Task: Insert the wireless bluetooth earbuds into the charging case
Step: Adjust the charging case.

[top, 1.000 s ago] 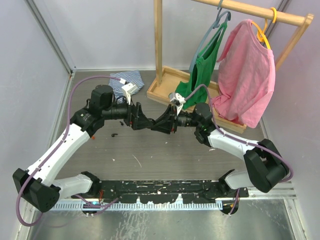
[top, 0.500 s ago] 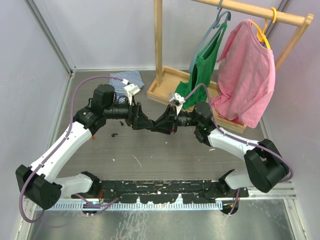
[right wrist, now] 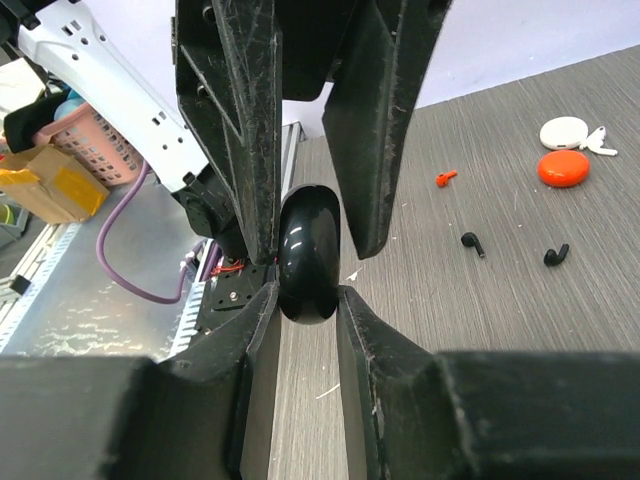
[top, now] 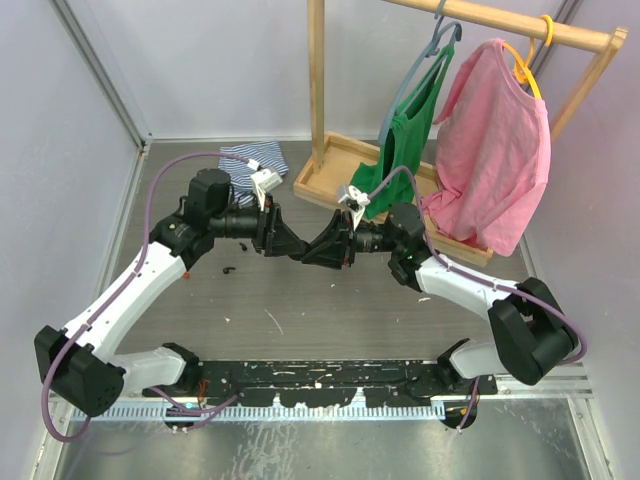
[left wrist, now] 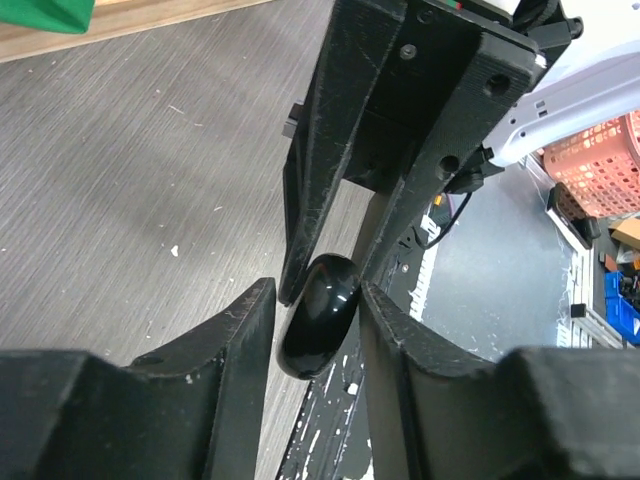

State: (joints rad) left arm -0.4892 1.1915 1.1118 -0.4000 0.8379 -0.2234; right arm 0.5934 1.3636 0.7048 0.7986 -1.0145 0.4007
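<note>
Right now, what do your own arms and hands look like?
Both the left arm and right arm have white link shells with black joints. A purple cable runs along each. The left hand and right hand are matte black, each with two flat wedge-shaped fingers flecked with pale scuffs.
</note>
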